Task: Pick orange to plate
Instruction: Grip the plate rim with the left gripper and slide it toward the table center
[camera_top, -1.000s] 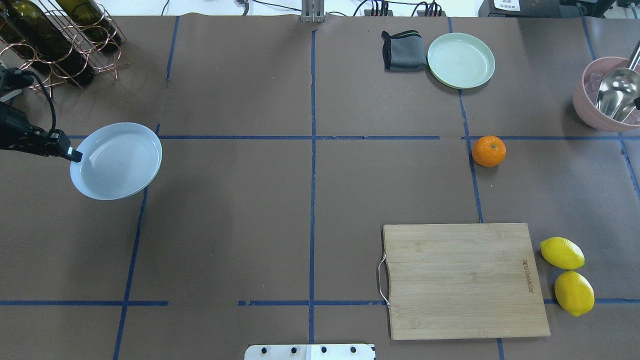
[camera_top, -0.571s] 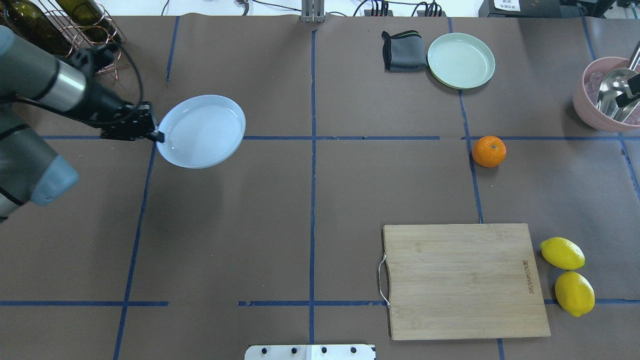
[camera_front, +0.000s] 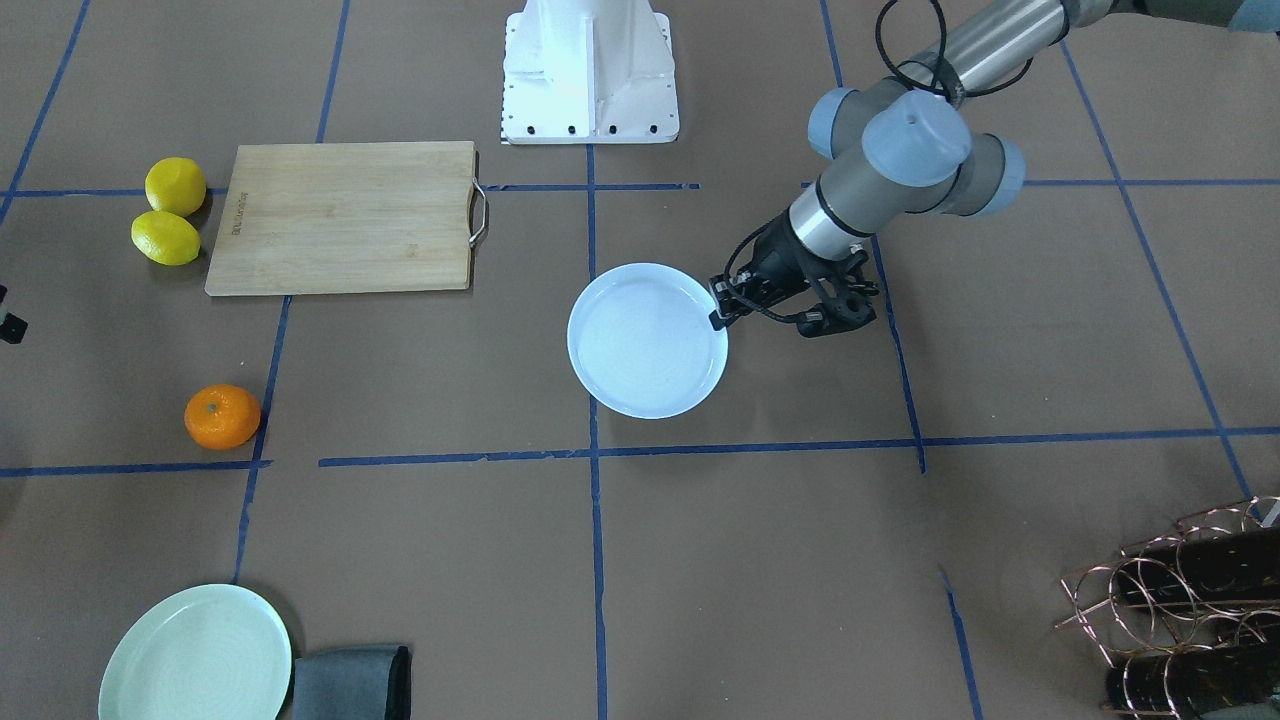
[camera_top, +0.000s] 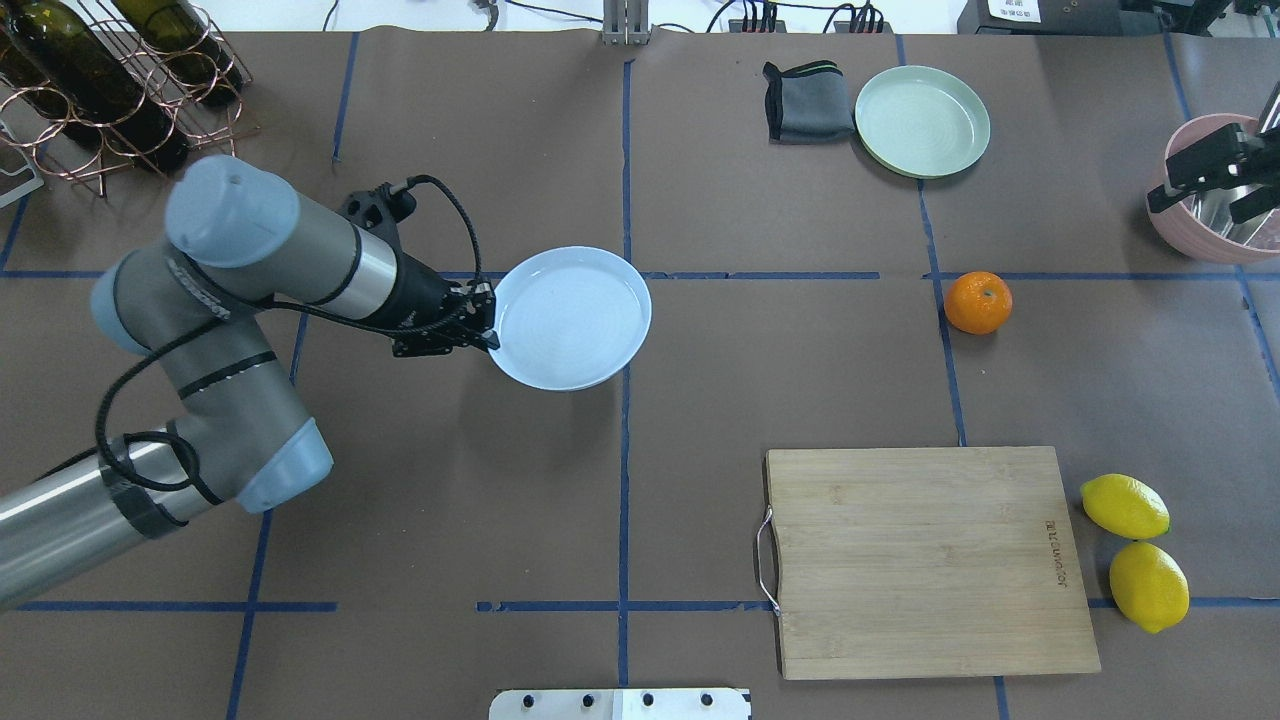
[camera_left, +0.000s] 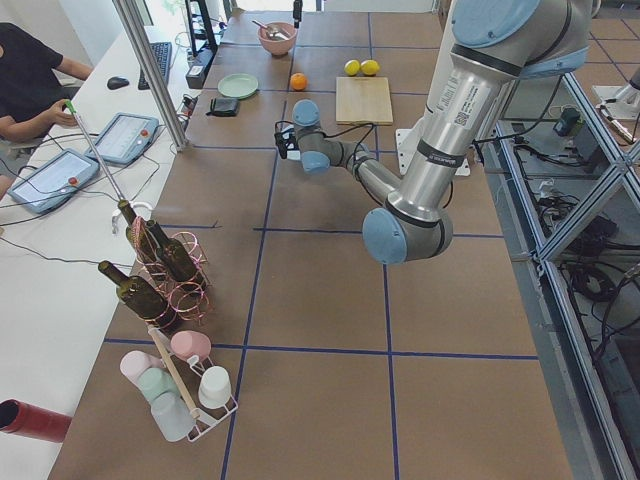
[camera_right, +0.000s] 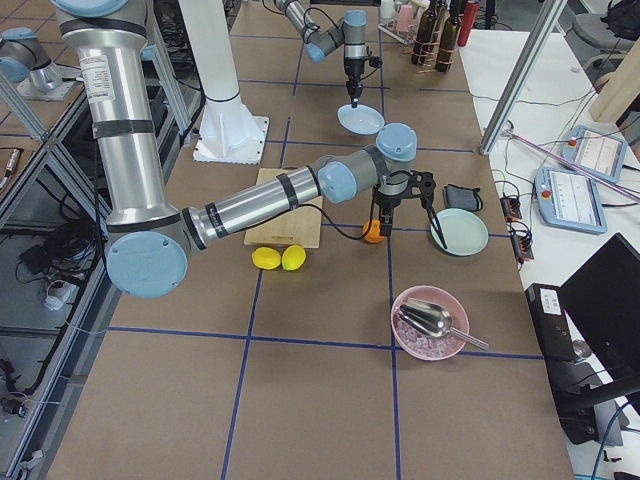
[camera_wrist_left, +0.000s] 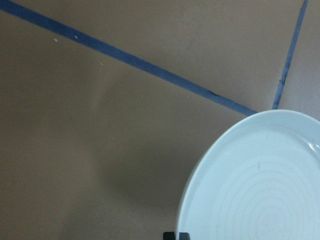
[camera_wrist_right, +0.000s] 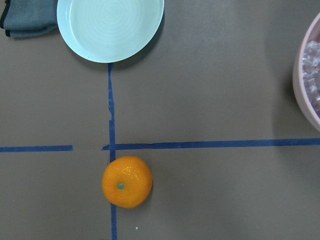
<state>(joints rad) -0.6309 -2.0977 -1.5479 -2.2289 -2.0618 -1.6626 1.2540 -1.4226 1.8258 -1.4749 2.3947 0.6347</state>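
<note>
The pale bluish-white plate (camera_top: 575, 315) (camera_front: 648, 340) (camera_wrist_left: 260, 190) hangs near the table's middle, just above the surface and casting a shadow. My left gripper (camera_top: 490, 337) (camera_front: 716, 316) is shut on its rim on the robot's left side. The orange (camera_top: 978, 302) (camera_front: 222, 416) (camera_wrist_right: 127, 181) lies alone on the brown paper far to the right, beside a blue tape crossing. My right gripper (camera_top: 1225, 188) is high at the right edge, apart from the orange, and its fingers stand open and hold nothing.
A mint-green plate (camera_top: 922, 120) and a grey cloth (camera_top: 808, 100) sit at the back right. A pink bowl (camera_top: 1185, 230) holds a metal scoop. A wooden cutting board (camera_top: 925, 560) and two lemons (camera_top: 1124, 506) lie front right. A bottle rack (camera_top: 110, 80) stands back left.
My left arm has carried the plate to the right, from the table's left side to near its middle. The right gripper has come further into view at the right edge.
</note>
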